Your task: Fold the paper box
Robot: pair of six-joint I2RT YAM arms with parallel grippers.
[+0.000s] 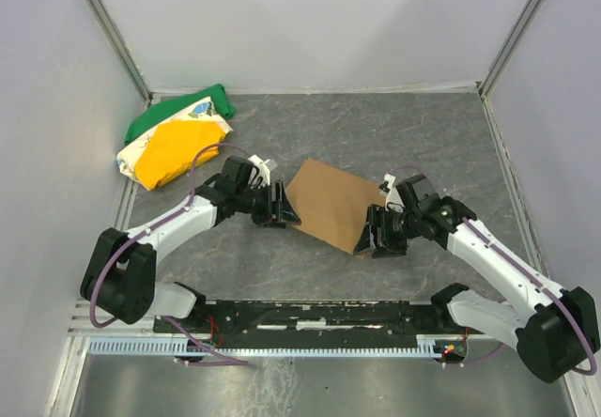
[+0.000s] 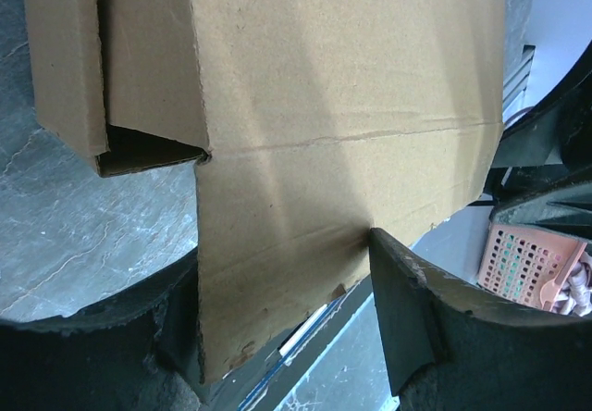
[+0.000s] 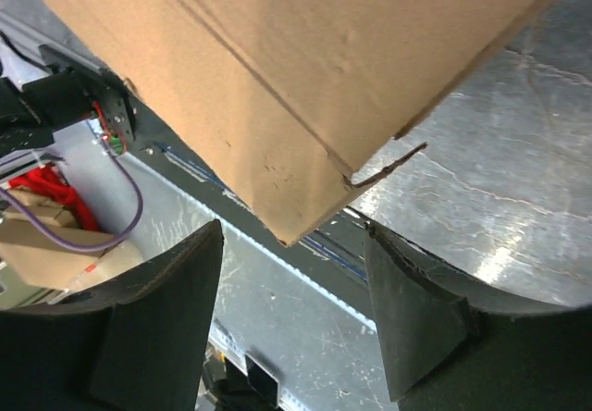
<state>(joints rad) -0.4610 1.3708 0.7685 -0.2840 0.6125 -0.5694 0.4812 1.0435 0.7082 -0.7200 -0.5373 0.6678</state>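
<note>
Nearest, a black mounting rail [image 1: 310, 316] carries two white-and-black arms along the edge of a grey, marble-veined counter [image 1: 394, 135]. Between the arms, mid-counter, sits the paper box [image 1: 329, 201]. It is plain brown matte cardboard, partly folded, turned at an angle and marked with crease lines and a perforated score.

The left hand [image 1: 279, 207] is at the box's left edge, its dark, scuffed fingers [image 2: 444, 318] apart. A flat flap lies across the gap, covering part of one finger and touching the tip of the other.

The right hand [image 1: 376, 231] is at the box's near right corner, its fingers [image 3: 416, 318] apart. The pointed corner hangs between them with space on both sides.

Farther back on the left, a soft cloth bundle [image 1: 177, 140] in green, yellow and white lies by the wall.
</note>
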